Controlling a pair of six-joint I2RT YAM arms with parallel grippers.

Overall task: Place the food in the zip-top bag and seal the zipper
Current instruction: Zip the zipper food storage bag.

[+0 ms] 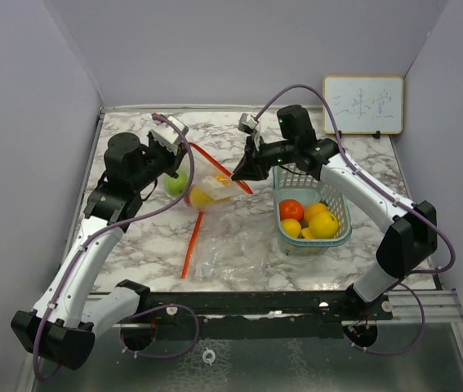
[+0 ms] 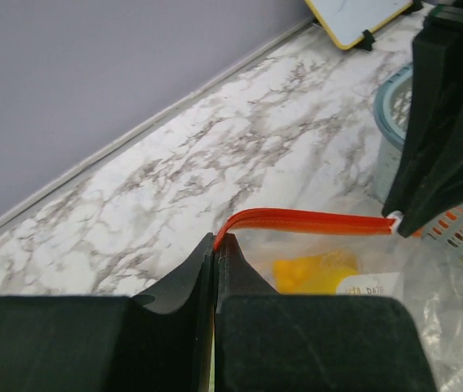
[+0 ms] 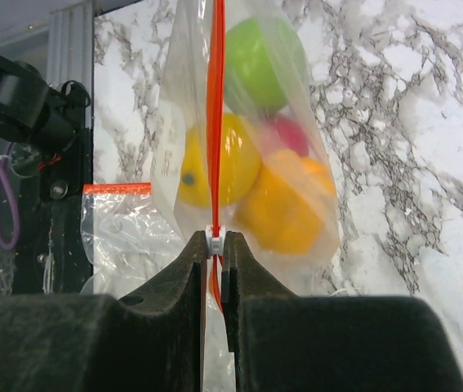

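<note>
Four fruits [image 3: 284, 204] are inside the zip-top bag [image 3: 170, 98]. The left end effector [image 2: 215, 245] pinches the zipper [image 2: 304, 219] end. The right end effector [image 3: 213, 245] pinches the slider [image 3: 213, 237]. Only zipping looks left.

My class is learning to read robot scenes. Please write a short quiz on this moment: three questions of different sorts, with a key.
1. True or false: the left gripper is shut on the zipper of the bag.
2. Multiple choice: what does the right gripper pinch? A) a fruit B) the white slider C) nothing
3. Fill in: the fruit not yet bagged lies in the ___.

Key: 1 true; 2 B; 3 basket.
</note>
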